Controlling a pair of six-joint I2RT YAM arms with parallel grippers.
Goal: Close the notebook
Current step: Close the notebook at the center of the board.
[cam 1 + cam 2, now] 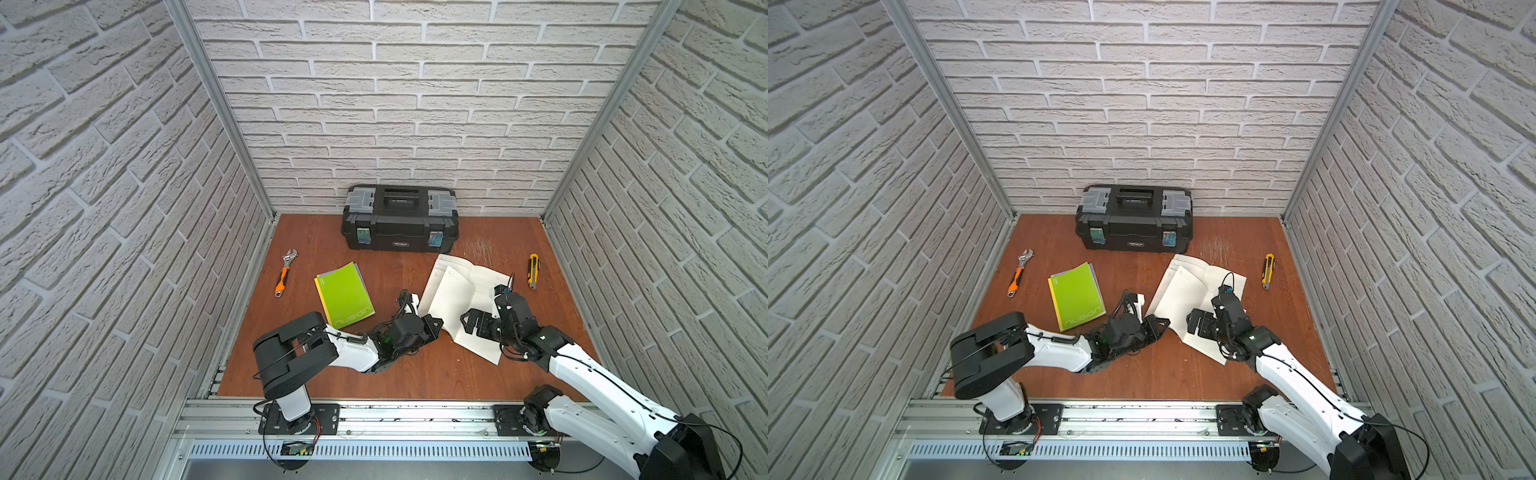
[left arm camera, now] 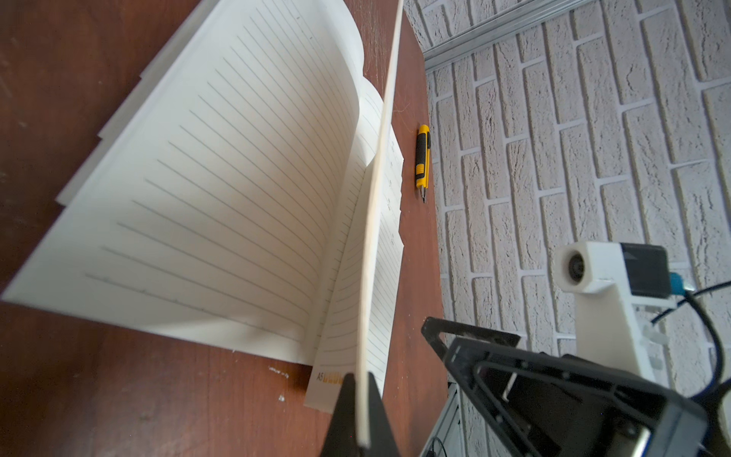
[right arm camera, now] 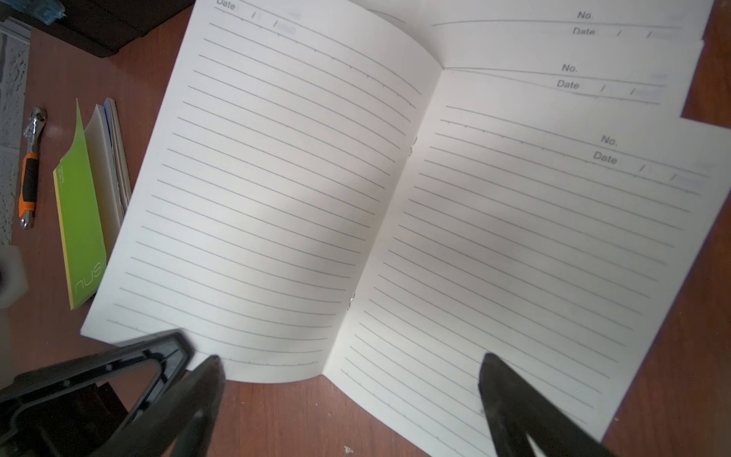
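Left tool point(image 2: 360, 385) is clamped on a lifted page edge of the notebook point(image 1: 451, 293), which lies open on the surface point(image 1: 415, 374) in front of the toolbox point(image 1: 399, 222); right tool point(image 3: 350, 366) hovers spread wide above its pages.

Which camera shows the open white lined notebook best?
The right wrist view: the open white lined notebook fills it, ruled lines sharp. Both top views show it small and partly covered. The left wrist view sees it low, one leaf raised edge-on.
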